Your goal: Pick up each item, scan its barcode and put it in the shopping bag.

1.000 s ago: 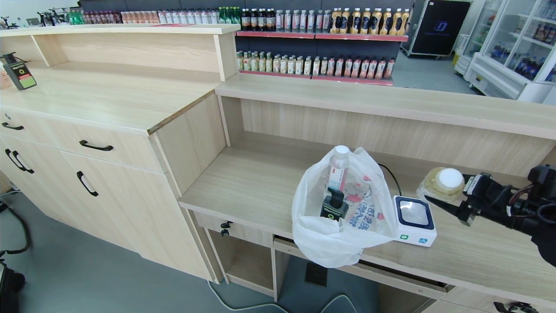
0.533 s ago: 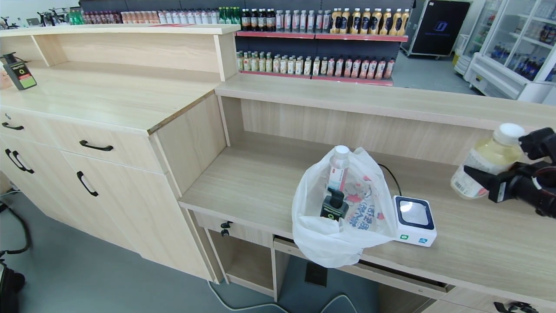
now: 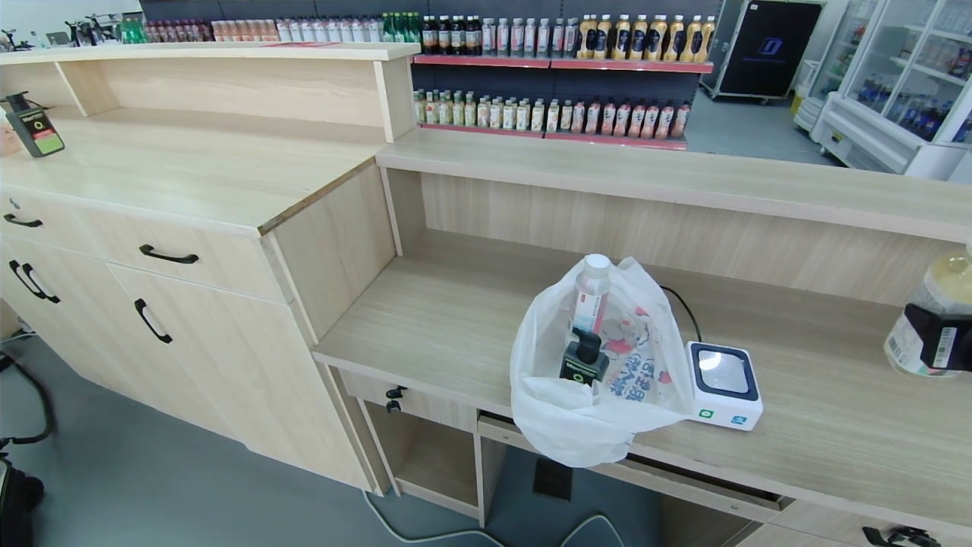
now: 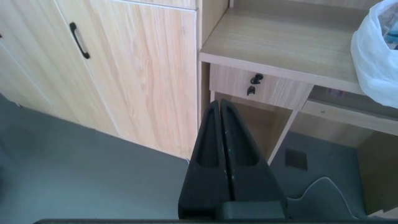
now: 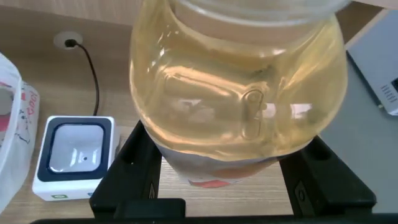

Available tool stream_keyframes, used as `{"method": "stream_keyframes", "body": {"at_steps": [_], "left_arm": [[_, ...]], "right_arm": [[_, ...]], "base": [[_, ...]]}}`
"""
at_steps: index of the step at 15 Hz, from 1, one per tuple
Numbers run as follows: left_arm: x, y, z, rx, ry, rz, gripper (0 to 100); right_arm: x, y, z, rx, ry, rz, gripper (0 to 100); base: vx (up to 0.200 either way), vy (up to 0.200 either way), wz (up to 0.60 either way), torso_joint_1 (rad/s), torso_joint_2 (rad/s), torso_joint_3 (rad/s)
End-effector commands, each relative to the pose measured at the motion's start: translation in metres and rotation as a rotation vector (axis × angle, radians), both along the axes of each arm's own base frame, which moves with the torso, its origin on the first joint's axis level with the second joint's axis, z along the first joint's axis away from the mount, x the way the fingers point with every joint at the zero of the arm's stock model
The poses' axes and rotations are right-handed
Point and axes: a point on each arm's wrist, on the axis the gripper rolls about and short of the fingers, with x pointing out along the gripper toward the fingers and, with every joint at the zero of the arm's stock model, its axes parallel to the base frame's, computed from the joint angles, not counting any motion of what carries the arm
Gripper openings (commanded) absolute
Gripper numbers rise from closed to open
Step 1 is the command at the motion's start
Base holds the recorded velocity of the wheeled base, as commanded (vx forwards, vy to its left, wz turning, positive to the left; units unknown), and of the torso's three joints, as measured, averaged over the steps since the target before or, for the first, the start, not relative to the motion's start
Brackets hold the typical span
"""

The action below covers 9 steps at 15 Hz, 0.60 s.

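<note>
Two levels make up the pale wooden counter (image 3: 456, 319), and the white barcode scanner (image 3: 725, 384) sits on the lower one, glass face up. The white plastic shopping bag (image 3: 562, 425) stands open, touching the scanner's left side, its lower folds spilling over the counter's front edge. Well to the scanner's right, a clear bottle of yellow drink (image 3: 932, 300) is held upright with a slight lean, its label toward the scanner. The right gripper (image 3: 935, 346) is clamped round the bottle's lower body; in the right wrist view its black fingers (image 5: 134, 171) press against both sides of the bottle, spread only as wide as the bottle itself. The left gripper (image 4: 222, 146) hangs far to the scanner's left and lower down, over the grey floor before the cabinet doors, its two fingers pressed flat together with nothing between them. Inside the bag, a white-capped bottle (image 3: 591, 292) stands upright, its top above the bag's rim, and a black pump bottle (image 3: 583, 362) stands just in front of it. A thin black cable (image 3: 681, 308) runs from behind the scanner toward the counter's back wall.
</note>
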Motion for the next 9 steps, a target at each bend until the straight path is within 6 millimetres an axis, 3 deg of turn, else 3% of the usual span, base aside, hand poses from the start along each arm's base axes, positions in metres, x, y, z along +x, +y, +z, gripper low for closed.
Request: {"method": "stream_keyframes", "body": {"at_steps": [1, 5, 9], "left_arm": [[0.0, 0.0, 0.0, 0.0, 0.0, 0.001, 0], [0.0, 0.0, 0.0, 0.0, 0.0, 0.001, 0], [0.0, 0.0, 0.0, 0.0, 0.0, 0.001, 0]], "right_arm": [[-0.0044, 0.0031, 0.0037, -0.025, -0.011, -0.004, 0], [-0.0076, 0.0027, 0.0045, -0.124, 0.029, -0.049, 0], [-0.0082, 0.0072, 0.0075, -0.126, 0.012, -0.025, 0]], "base": [[0.0, 0.0, 0.0, 0.0, 0.0, 0.0], [0.0, 0.0, 0.0, 0.0, 0.0, 0.0], [0.0, 0.0, 0.6, 0.002, 0.0, 0.002]]}}
